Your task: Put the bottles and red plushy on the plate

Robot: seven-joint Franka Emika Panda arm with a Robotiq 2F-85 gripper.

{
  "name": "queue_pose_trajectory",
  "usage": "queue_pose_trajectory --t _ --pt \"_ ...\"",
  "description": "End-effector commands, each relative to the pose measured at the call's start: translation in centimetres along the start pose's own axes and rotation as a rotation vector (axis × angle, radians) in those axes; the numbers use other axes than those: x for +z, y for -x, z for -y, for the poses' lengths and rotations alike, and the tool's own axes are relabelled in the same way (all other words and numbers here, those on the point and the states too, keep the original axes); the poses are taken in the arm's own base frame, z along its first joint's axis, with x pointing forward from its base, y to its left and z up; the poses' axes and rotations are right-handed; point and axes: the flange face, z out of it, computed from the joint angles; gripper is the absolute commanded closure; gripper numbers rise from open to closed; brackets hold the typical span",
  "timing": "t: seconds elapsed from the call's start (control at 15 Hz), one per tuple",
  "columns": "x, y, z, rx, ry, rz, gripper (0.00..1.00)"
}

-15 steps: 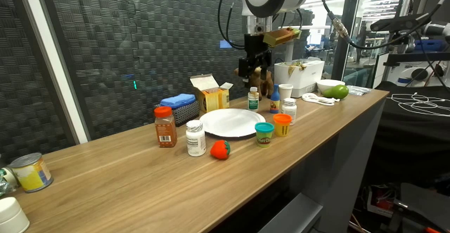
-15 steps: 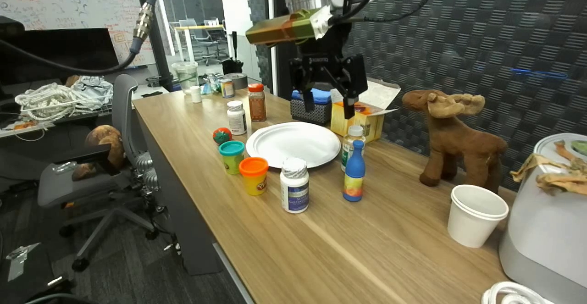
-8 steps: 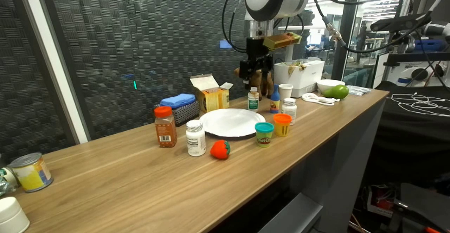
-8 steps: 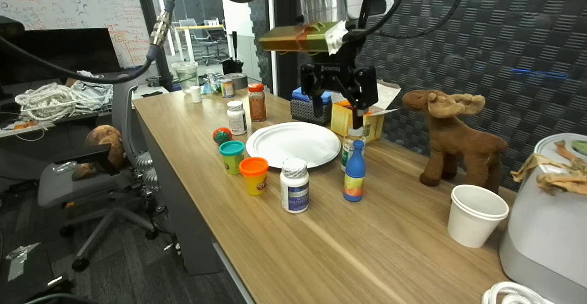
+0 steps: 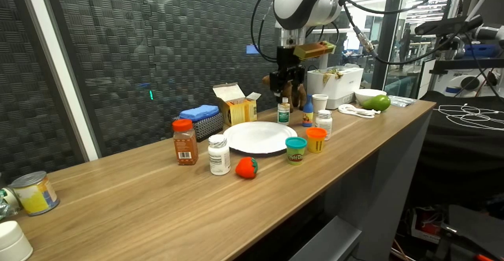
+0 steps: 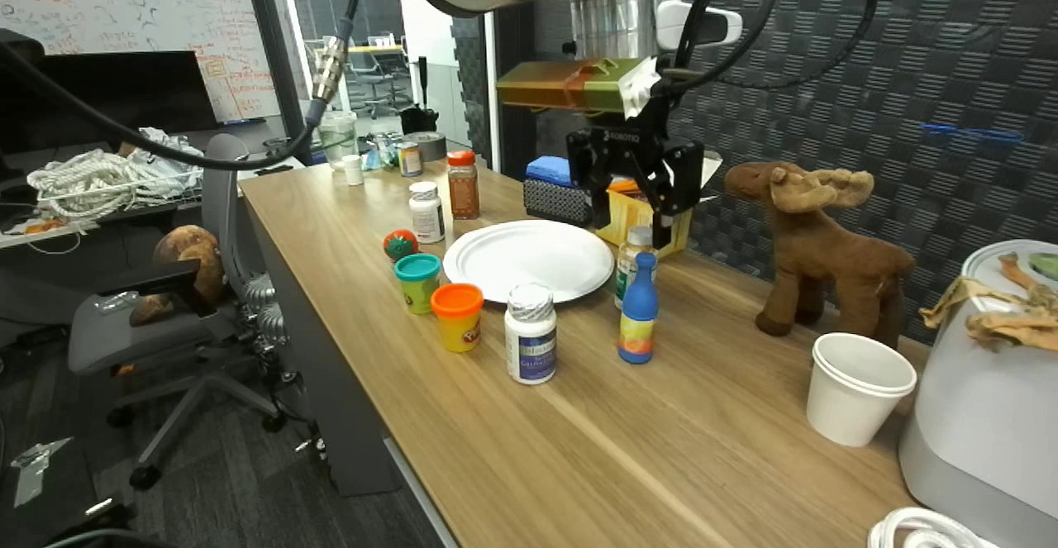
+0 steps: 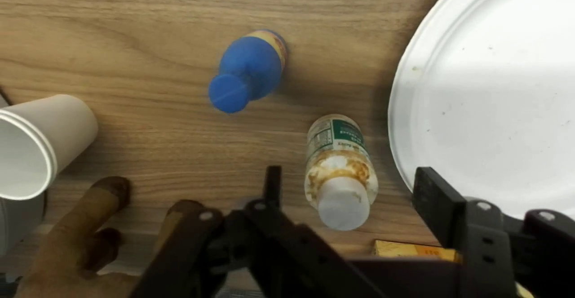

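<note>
Exterior views, slanting along the table (image 5: 169,206) from opposite ends; wrist view, close overhead, plate (image 7: 503,104) in all

Table (image 6: 595,457): smooth, wood-grained. Plate (image 7: 494,113): smooth, paper-like. Cup (image 6: 853,399): matt paper, we judge. Blue bottle (image 6: 638,312): matt plastic. Strawberry (image 5: 246,168): matt. Moose (image 6: 831,254): plush cloth. Connector (image 6: 330,69): shiny metal. Box (image 5: 239,112): thin card.
</note>
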Motion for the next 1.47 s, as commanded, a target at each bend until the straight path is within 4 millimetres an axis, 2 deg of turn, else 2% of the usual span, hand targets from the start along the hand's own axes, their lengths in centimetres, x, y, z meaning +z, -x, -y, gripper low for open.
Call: queue_pose_trajectory --t 0.0,0.33,0.6,0.73,1.13,1.4 --pt "-0.6 -1.1 -0.5 -0.004 -0.019 -0.007 0.53" --pt "-0.1 -0.9 0.7 -0.017 -0.029 0.010 0.91" --pt "-0.3 -0.6 2.4 -0.038 -0.015 0.017 0.88" --pt "-1.3 -0.6 3.8 -0.054 0.010 0.015 0.89" --pt "-6.3 -0.5 10.1 -0.137 0.175 -0.053 0.90" --pt "-8.4 -0.3 13.9 -0.195 0.217 -0.101 0.90"
